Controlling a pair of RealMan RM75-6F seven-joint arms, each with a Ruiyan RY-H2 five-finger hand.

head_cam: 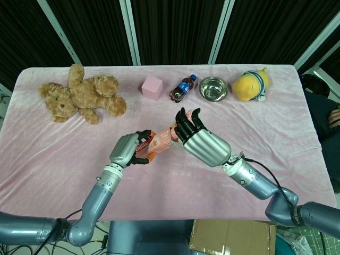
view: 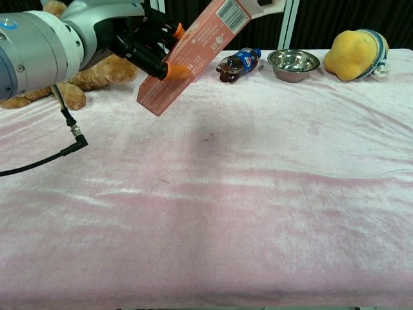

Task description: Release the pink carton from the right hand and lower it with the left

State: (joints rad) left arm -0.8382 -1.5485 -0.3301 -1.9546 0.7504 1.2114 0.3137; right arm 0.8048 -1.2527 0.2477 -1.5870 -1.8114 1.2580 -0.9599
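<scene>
The pink carton (head_cam: 161,141) hangs tilted above the table, its top end up and to the right; in the chest view the pink carton (view: 195,53) slants across the upper left. My left hand (head_cam: 129,149) grips its lower half, fingers and thumb wrapped round the sides; the chest view shows that left hand (view: 126,35) with orange fingertips on the carton's face. My right hand (head_cam: 200,140) sits just right of the carton's top end with its fingers (head_cam: 188,119) spread apart and straightened, holding nothing. The chest view does not show the right hand.
Along the far edge lie a brown teddy bear (head_cam: 81,99), a pink cube (head_cam: 152,87), a cola bottle (head_cam: 183,88) on its side, a steel bowl (head_cam: 213,88) and a yellow plush toy (head_cam: 252,85). A pink cloth (view: 258,194) covers the table.
</scene>
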